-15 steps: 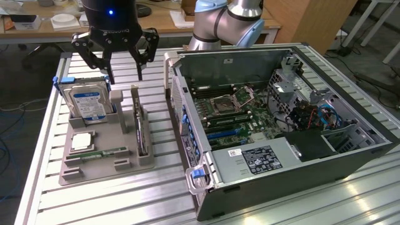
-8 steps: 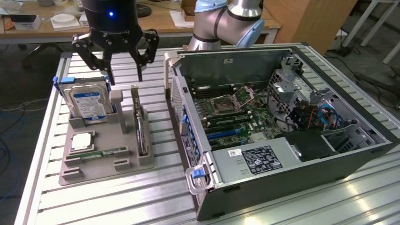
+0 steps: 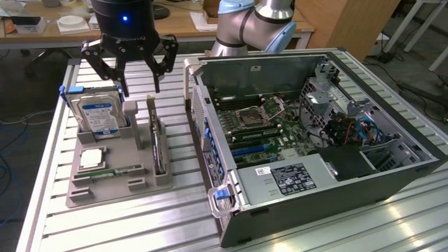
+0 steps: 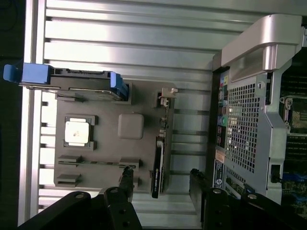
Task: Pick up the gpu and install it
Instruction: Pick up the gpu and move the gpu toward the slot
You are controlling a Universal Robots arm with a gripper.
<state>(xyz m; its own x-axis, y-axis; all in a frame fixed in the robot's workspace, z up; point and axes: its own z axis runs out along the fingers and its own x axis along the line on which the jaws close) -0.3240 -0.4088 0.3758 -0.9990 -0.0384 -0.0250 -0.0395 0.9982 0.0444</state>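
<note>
End effector spread wide, empty, above the gpu.
The gpu stands on edge in a grey fixture on the tabletop, beside the computer case. Judged light, stiff, fragile: grip the upper edge across its flat faces.

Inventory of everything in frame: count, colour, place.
gpu: 1, dark, tan edge, on edge in holder, case side
hard drive: 1, silver, blue-white label, upright in holder
processor chip: 1, silver, flat in holder
memory stick: 1, green, on edge in holder
holder: 1, grey, on table
computer case: 1, dark, open, beside holder
table: 1, silver, slatted
arm: 1, silver-blue, behind case
gripper: 1, black, open, above holder
</note>
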